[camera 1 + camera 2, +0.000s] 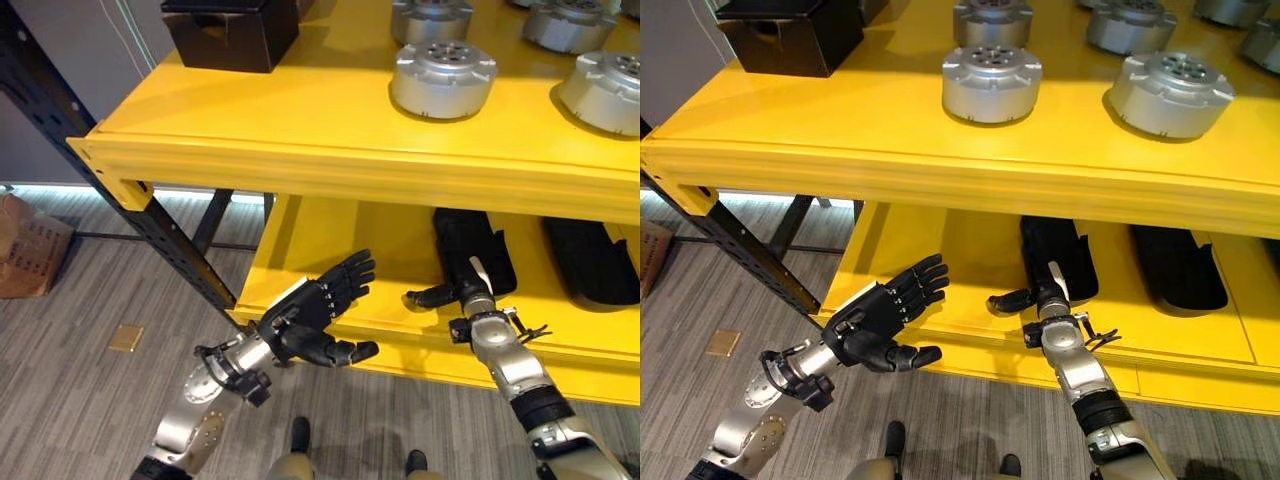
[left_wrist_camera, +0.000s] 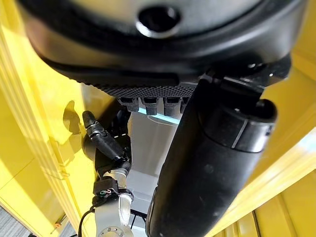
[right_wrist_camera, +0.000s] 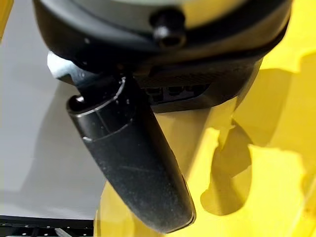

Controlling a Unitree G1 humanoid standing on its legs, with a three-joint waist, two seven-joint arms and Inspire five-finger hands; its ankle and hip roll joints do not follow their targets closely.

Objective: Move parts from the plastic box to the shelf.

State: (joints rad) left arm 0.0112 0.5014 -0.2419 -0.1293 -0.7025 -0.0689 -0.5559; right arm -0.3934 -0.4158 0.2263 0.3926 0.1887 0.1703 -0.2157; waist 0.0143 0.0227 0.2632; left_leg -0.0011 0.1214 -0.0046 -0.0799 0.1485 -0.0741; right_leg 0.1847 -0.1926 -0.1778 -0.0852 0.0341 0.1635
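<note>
Both hands, left hand (image 1: 318,318) and right hand (image 1: 463,290), hold nothing, fingers released; advancing risks striking the shelf (image 1: 330,165) edge.

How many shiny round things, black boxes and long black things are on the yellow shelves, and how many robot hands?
Silver round metal parts on the top yellow shelf: 6 clear, with more cut off at the edge
Black box on the top shelf: 1
Long black objects on the lower shelf: 2 clear, with one more cut off at the edge
Robot hands: 2, left hand and right hand
Total: 11
</note>
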